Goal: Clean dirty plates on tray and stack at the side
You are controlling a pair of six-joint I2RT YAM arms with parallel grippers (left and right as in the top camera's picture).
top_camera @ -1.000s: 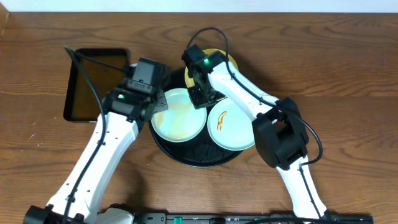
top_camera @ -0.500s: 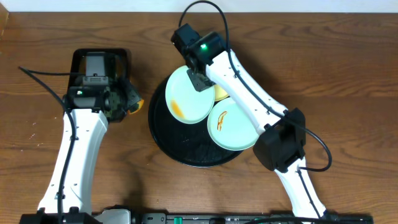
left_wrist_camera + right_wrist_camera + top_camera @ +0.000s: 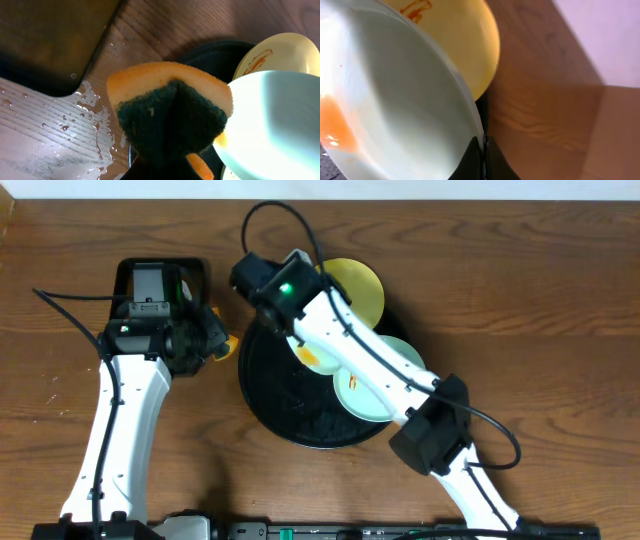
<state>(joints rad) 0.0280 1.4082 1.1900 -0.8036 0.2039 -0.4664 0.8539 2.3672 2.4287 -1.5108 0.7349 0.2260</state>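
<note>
Scrubbing step | right pincer (image 3: pixel 482 149) gripping blue plate (image 3: pixel 395 105) by rim over tray (image 3: pixel 290 408) | left pincer (image 3: pixel 211 342) clenching sponge (image 3: pixel 170 102) | next: likely rubbing orange smear (image 3: pixel 335 125)

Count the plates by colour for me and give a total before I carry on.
Pale yellow plate: 1
Mint-blue: 2 (flat plate on the round tray; held plate in the right gripper)
Total: 3 plates

tray (image 3: pixel 290 400) black mottled | yellow plate (image 3: pixel 365 285) | mint plate (image 3: pixel 395 100) | sponge (image 3: pixel 170 110) orange-green
</note>
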